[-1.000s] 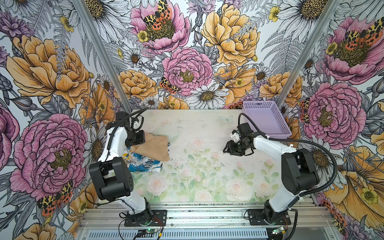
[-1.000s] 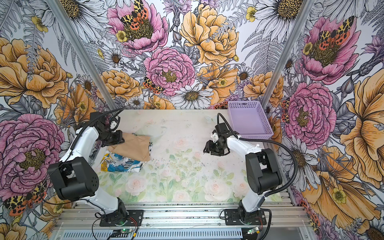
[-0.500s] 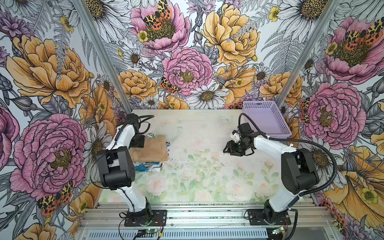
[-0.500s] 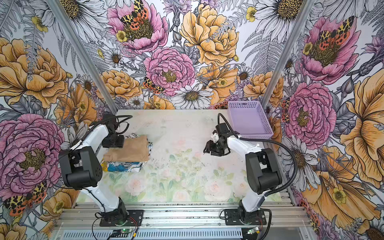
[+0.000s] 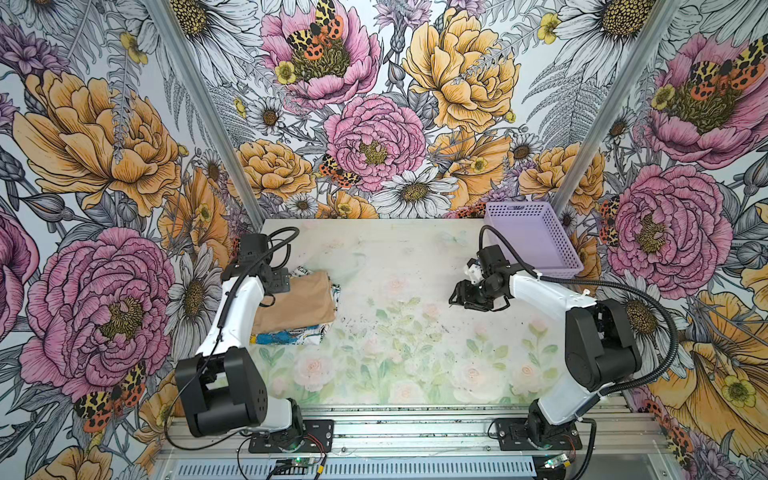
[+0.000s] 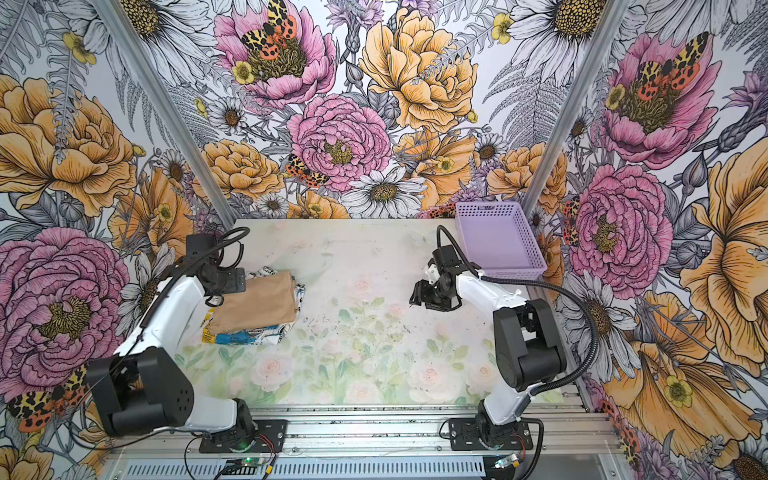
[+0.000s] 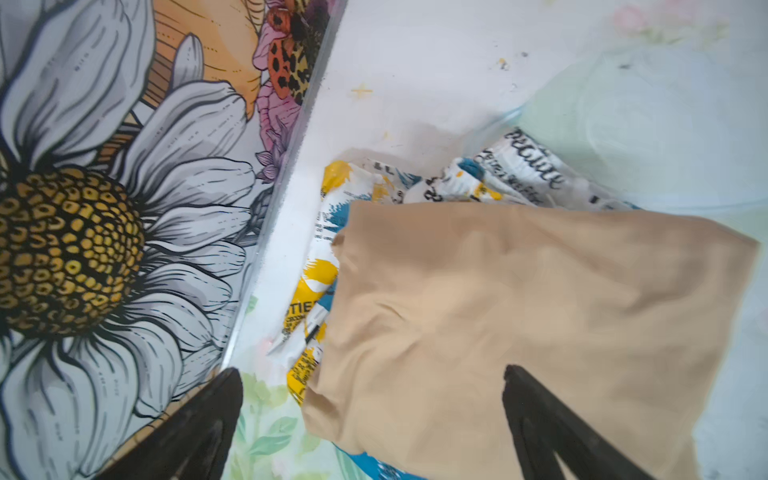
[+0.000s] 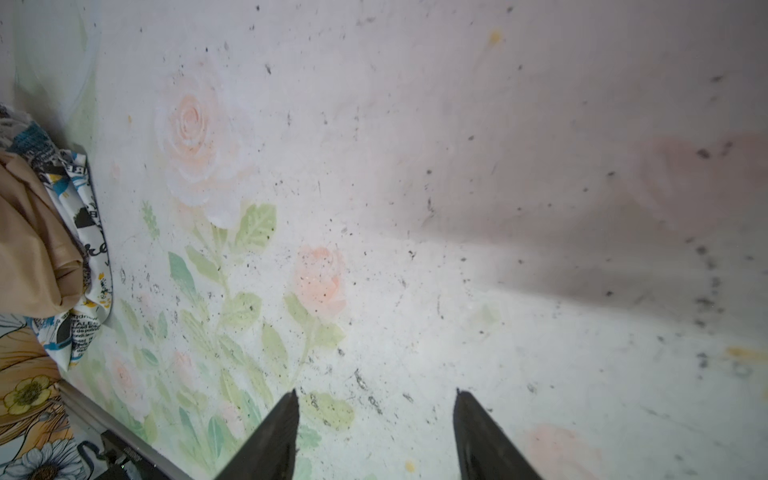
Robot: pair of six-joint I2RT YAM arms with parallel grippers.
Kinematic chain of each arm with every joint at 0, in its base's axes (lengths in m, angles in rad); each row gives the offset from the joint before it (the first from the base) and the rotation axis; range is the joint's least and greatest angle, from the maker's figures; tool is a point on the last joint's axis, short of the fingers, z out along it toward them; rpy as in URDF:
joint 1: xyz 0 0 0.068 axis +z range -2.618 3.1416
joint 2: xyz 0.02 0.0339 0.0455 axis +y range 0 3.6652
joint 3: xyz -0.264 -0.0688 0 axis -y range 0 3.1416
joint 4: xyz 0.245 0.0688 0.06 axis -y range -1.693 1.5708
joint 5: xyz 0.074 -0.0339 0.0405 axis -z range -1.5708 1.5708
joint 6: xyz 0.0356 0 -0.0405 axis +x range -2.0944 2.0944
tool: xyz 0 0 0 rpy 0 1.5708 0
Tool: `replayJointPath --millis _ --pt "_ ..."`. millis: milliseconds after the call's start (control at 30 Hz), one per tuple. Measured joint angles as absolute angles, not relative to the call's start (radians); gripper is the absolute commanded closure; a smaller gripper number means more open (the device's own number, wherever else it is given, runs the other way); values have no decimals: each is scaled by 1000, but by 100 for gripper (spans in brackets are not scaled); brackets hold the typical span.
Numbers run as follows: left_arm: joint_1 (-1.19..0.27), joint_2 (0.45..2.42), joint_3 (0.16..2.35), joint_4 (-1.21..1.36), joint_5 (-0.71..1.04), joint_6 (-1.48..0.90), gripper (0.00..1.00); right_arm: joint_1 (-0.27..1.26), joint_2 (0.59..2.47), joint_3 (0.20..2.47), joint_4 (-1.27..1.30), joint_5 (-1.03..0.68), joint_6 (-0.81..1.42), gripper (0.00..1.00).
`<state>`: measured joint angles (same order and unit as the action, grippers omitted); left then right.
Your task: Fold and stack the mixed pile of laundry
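We saw the floral-printed table [image 5: 395,257] first, speckled with dark flecks and mostly bare. At its far right corner sat the lavender perforated basket [image 5: 557,272], with no laundry in it that we could see.

The laundry lay well apart from it, against the left wall. The tan-beige garment [image 5: 299,303] rested folded into a rough rectangle on top of the white printed garment [image 5: 291,337]. The printed garment's blue, yellow and lettered edges stuck out along the near and far sides.

We judged both pieces light, soft and limp. They would sag and unfold if lifted by one point, and the smooth tan cloth looked likely to slide off the bundle beneath. We thought a corner or a folded edge was the best place to take hold, pinching all layers together.

The left gripper [image 7: 370,372] hovered over the wall-side end of the tan garment with its jaws spread wide and nothing between them. The right gripper [image 8: 376,392] hung above bare table near the middle, jaws apart and empty.
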<state>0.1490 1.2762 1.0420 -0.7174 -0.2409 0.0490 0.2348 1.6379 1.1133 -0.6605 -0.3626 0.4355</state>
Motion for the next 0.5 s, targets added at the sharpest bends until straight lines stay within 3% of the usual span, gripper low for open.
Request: replayJointPath --millis 67,200,500 --pt "94 1183 966 -658 -233 36 1 227 1613 1112 -640 -329 421 24" --pt "5 1045 837 -521 -216 12 1 215 1541 1092 -578 -236 381 1" --pt "-12 992 603 -199 -199 25 1 181 1414 972 -349 120 234 0"
